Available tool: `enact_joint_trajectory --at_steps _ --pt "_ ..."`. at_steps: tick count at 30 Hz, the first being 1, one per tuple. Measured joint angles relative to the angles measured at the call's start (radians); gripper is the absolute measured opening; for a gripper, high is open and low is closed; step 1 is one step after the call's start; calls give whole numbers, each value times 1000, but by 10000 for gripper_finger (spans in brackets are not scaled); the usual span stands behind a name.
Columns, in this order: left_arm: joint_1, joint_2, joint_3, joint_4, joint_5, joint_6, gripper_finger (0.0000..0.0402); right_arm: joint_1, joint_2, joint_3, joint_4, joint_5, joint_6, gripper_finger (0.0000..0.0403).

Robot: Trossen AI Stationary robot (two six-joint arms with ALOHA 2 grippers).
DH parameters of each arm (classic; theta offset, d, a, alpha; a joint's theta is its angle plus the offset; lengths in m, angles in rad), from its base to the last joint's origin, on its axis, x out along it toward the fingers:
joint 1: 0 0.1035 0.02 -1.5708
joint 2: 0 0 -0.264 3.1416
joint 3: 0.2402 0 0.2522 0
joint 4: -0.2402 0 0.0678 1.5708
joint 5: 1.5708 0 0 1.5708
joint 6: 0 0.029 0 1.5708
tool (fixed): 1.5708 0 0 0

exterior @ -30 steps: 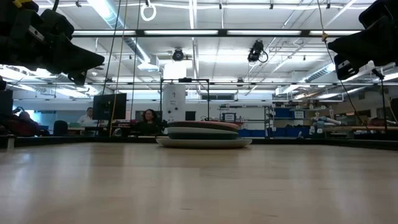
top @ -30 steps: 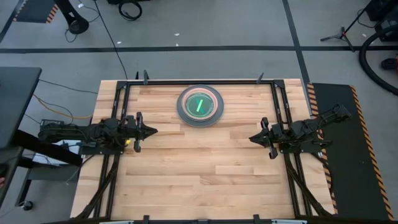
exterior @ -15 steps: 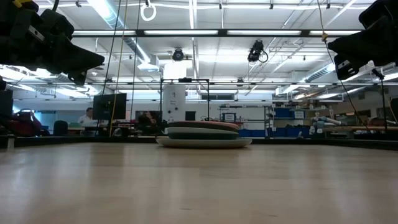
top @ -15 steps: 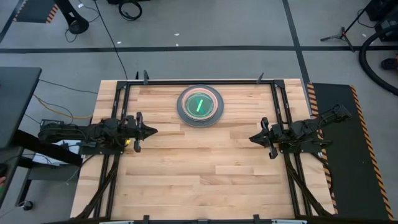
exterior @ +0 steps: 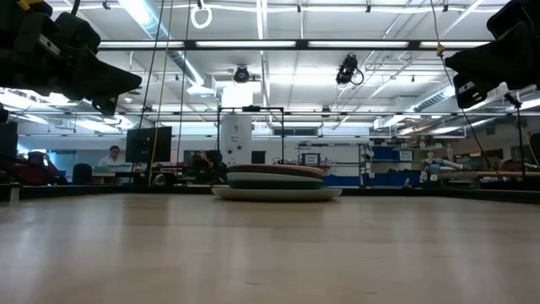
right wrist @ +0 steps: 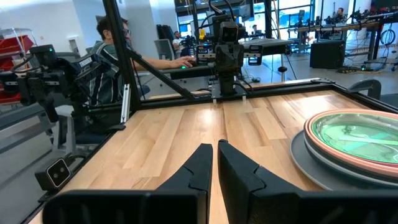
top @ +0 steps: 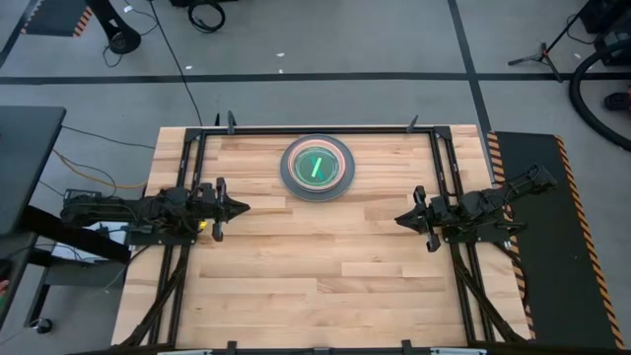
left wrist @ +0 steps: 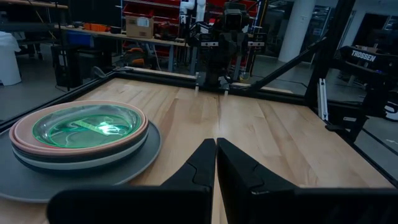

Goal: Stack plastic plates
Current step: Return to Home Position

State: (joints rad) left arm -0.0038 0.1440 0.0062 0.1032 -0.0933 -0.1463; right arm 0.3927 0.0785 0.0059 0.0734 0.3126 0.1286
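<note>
- Plainly, the left gripper [top: 242,208] is closed on nothing: in its wrist view the fingers [left wrist: 202,165] meet along a hairline seam. It hangs over the table's left side and points inward.
- Opposite it, the right gripper [top: 399,219] is also empty, with its fingers [right wrist: 199,165] pressed all but together. It sits over the right side, facing the left one and well apart from it.
- Both arms lie folded low along the table's side edges, in what looks like a rest pose.
- The step in hand, as I judge it, is the return home, and it looks all but finished. No loose plate shows on the table [top: 325,266] in any view, so the stacking seems done.
- The next move calls for little: settle and stay closed, with no swing toward the pile.
- The stack [top: 316,168] stands near the edge at the top of the high view, about midway along it. It is well clear of both grippers.
- It lies flat, faces up. The plates are round, so it has no long axis across the table and points no way. Its only axis runs upright through the centres.
- A wide grey plate [left wrist: 134,163] forms the base, a peach rim shows higher up, and a translucent teal plate [left wrist: 87,124] tops it. The tiers look concentric from above.
- The slanted green streak on top is likely a glint.
</note>
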Motion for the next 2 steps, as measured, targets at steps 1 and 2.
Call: enact_joint_trajectory --at_steps 1,2 --pt "0 0 0 0 0 0 23 0 0 0 0 0 0 34" --pt "0 0 0 0 0 0 23 0 0 0 0 0 0 34"
